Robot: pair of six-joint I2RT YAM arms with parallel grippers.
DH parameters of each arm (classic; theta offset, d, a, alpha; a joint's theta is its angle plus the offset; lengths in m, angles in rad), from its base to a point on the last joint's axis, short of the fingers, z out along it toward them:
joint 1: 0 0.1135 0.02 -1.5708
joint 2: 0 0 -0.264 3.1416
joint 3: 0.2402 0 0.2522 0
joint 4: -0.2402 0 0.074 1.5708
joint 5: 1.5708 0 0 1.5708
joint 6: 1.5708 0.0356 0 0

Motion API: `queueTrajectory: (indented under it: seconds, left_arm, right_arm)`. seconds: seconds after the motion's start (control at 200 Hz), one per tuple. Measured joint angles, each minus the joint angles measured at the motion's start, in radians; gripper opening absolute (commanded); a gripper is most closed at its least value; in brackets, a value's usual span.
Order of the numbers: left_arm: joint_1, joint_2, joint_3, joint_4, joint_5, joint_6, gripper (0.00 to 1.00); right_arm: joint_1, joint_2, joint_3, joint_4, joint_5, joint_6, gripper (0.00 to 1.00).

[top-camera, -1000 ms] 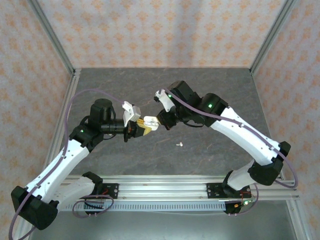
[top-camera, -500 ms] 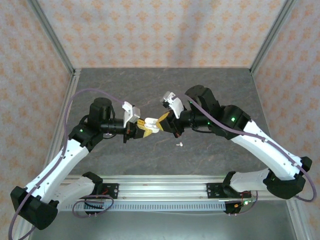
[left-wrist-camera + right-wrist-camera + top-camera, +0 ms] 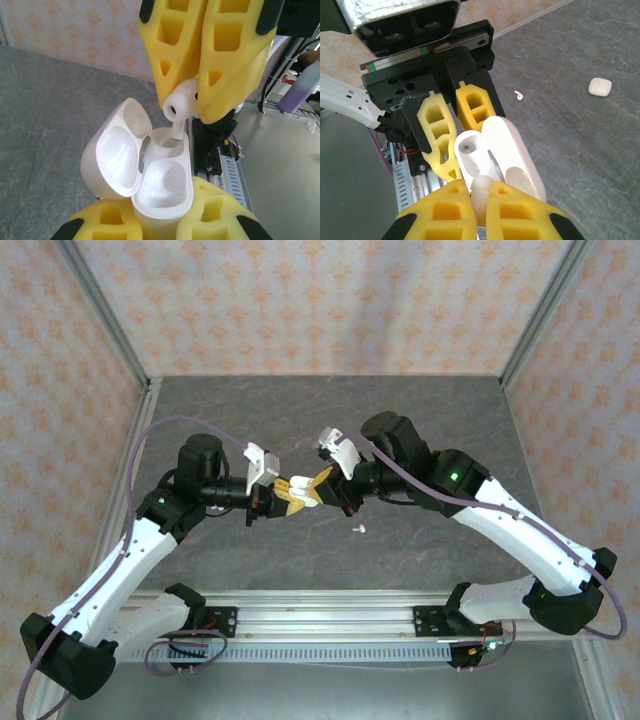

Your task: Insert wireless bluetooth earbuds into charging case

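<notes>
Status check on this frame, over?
Left tool shut on open charging case. Right tool shut on earbud, stem tip at a socket mouth, not seated. Second earbud loose on table. Nothing blocking the socket.

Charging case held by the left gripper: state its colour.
White. The charging case shows best in the left wrist view.

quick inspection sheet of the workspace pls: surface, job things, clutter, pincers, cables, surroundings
surface: grey stone-look tabletop
job's things: charging case open, lid back; earbud with its stem tip at the far socket; loose earbud lying on the tabletop
clutter: closed white case lying apart
grippers: left pincer shut on the charging case; right pincer shut on the earbud
cables: purple cables loop along both arms
surroundings: patterned walls, metal frame
</notes>
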Motion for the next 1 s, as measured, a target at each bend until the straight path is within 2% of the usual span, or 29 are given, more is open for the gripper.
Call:
queueTrajectory:
  seconds: [0.42,0.54,0.575,0.615,0.731,1.001]
  left_arm:
    - [0.000,0.005,0.008,-0.019,0.007,0.021,0.00]
    - [0.000,0.008,0.008,-0.023,0.007,0.024,0.00]
    - [0.000,0.009,0.008,-0.024,0.007,0.024,0.00]
    - [0.000,0.010,0.010,-0.028,0.007,0.024,0.00]
    - [0.000,0.012,0.011,-0.043,0.005,0.024,0.00]
    - [0.000,0.018,0.018,-0.045,-0.005,0.024,0.00]
  right_arm:
    - [-0.018,0.043,0.032,-0.068,-0.023,-0.060,0.01]
    - [-0.027,0.062,0.045,-0.090,-0.056,-0.067,0.04]
    - [-0.028,0.067,0.048,-0.095,-0.063,-0.067,0.07]
    - [-0.029,0.072,0.050,-0.099,-0.068,-0.066,0.18]
    - [-0.030,0.083,0.053,-0.103,-0.076,-0.061,0.33]
    - [-0.028,0.113,0.119,-0.153,-0.061,-0.031,0.50]
